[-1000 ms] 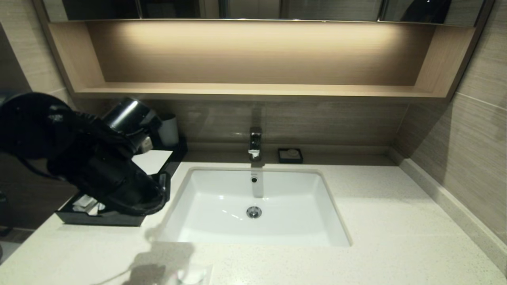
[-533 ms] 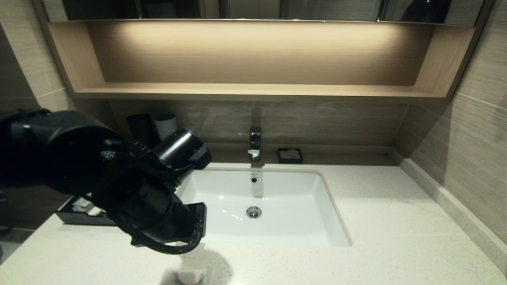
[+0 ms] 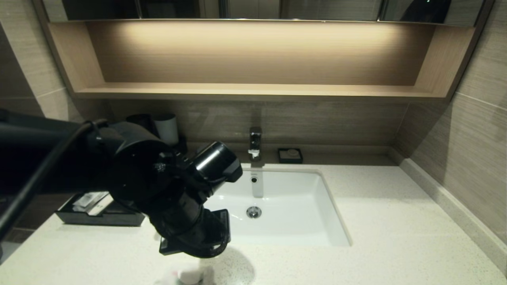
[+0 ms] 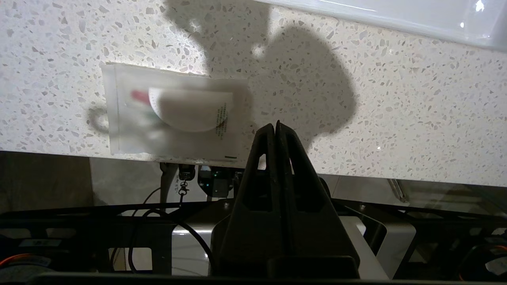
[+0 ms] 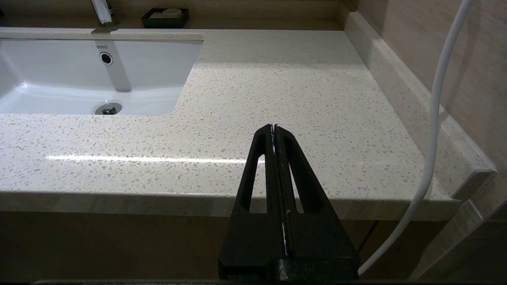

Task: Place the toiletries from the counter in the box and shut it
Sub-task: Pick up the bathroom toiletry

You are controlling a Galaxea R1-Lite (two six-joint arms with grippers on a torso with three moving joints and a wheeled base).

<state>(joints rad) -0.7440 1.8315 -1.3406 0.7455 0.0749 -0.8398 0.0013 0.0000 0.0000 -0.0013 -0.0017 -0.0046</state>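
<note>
Fingers of the left gripper (image 4: pixel 276 127) are pressed flat together and hold nothing; they hover above the front strip of the counter (image 4: pixel 396 99), just beside the squarish packet (image 4: pixel 174 113) with the white round disc. This packet lies flat at the counter's front edge, and 1 side of it seems to reach the edge or slightly over it.

To do this step well, I think the fingers must first spread, then come down over 1 border of the packet, because the film is thin, flat and slippery. Taking the side at the counter's edge is probably easier, since 1 finger can go under it there.

The box (image 3: pixel 101 217) stands at the left of the sink (image 3: pixel 277 198) with its drawer pulled out, and pale packets already lie inside; how many, I cannot tell, because the left arm covers most of it. In the head view the packet is cut off by the bottom border. The right gripper (image 5: pixel 274 127) is closed and empty, parked before the counter's right part.
</note>
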